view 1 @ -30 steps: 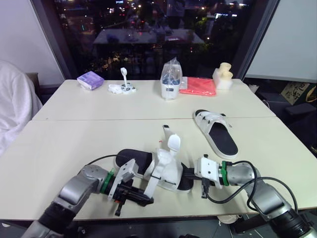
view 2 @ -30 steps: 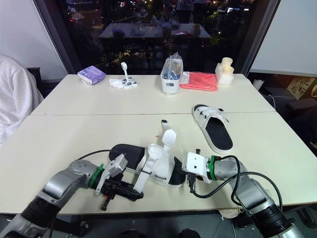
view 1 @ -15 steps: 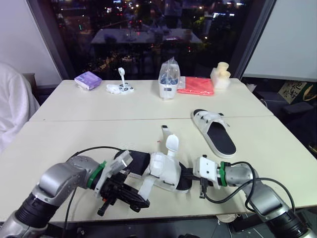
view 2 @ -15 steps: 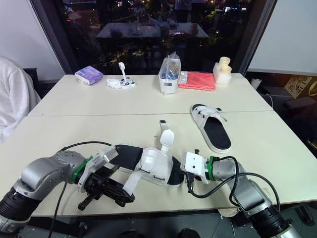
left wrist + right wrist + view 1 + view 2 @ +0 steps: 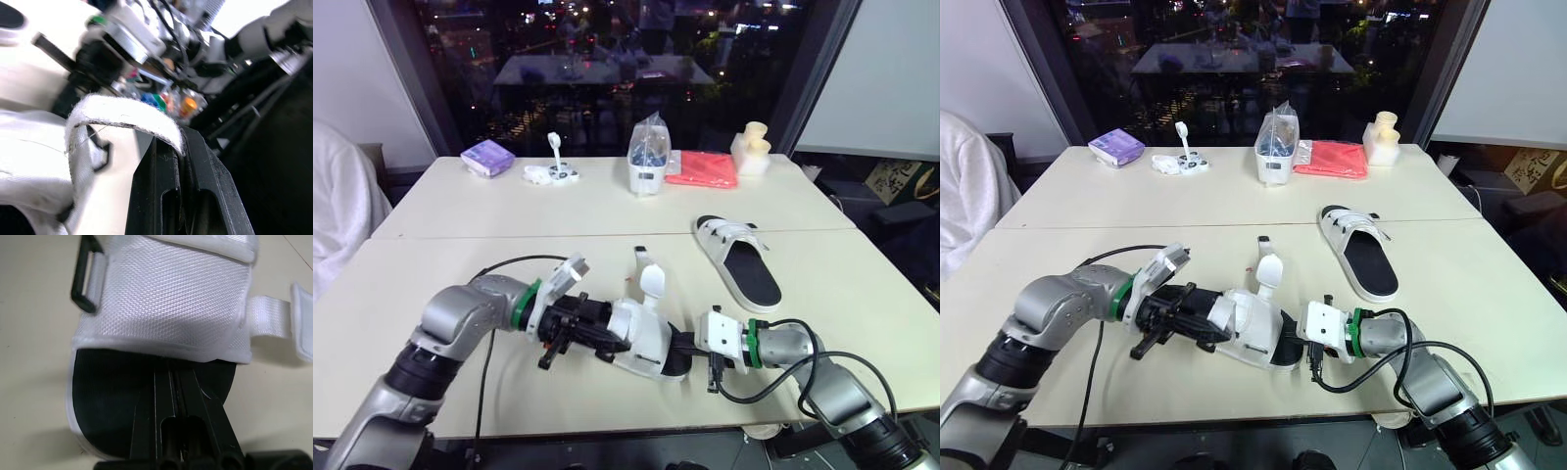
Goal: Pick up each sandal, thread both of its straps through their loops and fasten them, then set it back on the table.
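The near sandal [image 5: 644,341], white upper on a black sole, lies at the table's front centre. My left gripper [image 5: 605,338] reaches in from the sandal's left side, shut on one white strap [image 5: 127,115], which curls over its black fingers [image 5: 161,176]. A second strap [image 5: 653,282] sticks out from the upper's far side. My right gripper [image 5: 691,351] is shut on the black sole's end [image 5: 122,396], its fingers [image 5: 168,401] flat against the rubber. An empty black loop [image 5: 85,279] shows at the upper's edge. The other sandal [image 5: 740,259] lies flat to the right, further back.
Along the far table stand a clear bag on a white box [image 5: 648,157], a red cloth [image 5: 703,169], a cream object [image 5: 754,147], small white parts [image 5: 553,173] and a purple pack [image 5: 487,156]. A white cloth [image 5: 337,206] hangs at the left edge.
My left gripper has risen from the table's front edge and swung in against the sandal's left side, bringing the strap with it. The right gripper has stayed on the sole.
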Robot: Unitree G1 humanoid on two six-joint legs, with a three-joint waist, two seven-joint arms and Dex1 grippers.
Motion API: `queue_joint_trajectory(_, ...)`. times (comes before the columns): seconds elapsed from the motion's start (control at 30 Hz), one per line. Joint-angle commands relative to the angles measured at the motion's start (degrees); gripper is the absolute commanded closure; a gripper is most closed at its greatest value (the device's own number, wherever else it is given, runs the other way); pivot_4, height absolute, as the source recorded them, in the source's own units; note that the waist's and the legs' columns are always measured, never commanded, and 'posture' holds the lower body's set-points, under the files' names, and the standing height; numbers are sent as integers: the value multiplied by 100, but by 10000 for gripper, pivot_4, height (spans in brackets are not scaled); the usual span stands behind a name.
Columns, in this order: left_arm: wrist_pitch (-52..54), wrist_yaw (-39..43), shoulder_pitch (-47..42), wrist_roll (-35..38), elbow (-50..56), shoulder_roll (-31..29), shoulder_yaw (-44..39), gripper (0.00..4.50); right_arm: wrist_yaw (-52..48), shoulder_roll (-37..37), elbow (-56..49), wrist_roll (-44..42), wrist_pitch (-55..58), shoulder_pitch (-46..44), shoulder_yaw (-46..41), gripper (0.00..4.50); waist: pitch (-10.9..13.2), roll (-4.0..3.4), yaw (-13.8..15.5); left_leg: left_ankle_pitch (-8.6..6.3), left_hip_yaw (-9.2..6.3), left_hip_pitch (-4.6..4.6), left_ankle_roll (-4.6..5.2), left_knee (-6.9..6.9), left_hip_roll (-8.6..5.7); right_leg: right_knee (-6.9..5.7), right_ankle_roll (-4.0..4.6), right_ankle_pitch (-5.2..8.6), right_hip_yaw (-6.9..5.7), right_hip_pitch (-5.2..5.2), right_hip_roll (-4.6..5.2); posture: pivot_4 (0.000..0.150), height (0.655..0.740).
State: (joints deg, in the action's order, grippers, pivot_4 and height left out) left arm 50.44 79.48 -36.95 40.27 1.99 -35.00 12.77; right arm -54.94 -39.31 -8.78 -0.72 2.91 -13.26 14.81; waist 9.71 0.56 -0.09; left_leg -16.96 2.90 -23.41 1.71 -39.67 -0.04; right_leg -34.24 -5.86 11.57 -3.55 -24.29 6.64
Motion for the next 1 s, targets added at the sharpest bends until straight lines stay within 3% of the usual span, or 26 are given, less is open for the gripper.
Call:
queue_joint_trajectory(0.03,-99,-219,-322,-105,-467,372,-59,44221,-71,-164,167,249,86,218,143,45000,0,0,55,0,0,0,0,0,0,0,0,0,1,0,0,1500,7400)
queue_joint_trajectory(0.23,379,-539,-450,-152,-1206,951,-83,44221,-47,-156,122,271,126,224,109,45000,1,2,92,0,-3,-1,1,-7,-4,0,-1,0,2,7,1,1500,7400)
queue_joint_trajectory(0.53,646,-575,-637,-269,-1566,1104,-110,44221,-18,-181,75,298,151,267,76,45000,1,2,96,0,-6,0,1,-8,-4,0,-1,0,2,8,2,1500,7400)
queue_joint_trajectory(0.63,713,-935,-740,-424,-1868,1245,-173,36281,-14,-181,65,318,146,292,85,45000,1,2,98,0,-8,0,1,-9,-5,0,-1,0,1,9,3,1500,7400)
queue_joint_trajectory(0.87,952,-1373,-924,-203,-2083,1561,-621,3075,-23,-161,69,345,145,277,92,45000,0,3,99,0,-10,2,1,-12,-5,-2,-1,0,1,15,3,1500,7400)
queue_joint_trajectory(0.9,990,-1451,-958,-182,-2121,1610,-702,186,-25,-162,69,348,144,277,93,45000,0,3,100,0,-13,2,1,-18,-5,-2,-1,-1,-1,20,3,1500,7400)
queue_joint_trajectory(1.0,1172,-1612,-1117,-13,-2326,1755,-1016,186,-31,-160,71,351,148,269,94,45000,-1,3,91,0,-16,4,2,-27,-5,-2,-2,-1,-2,27,3,1500,7400)
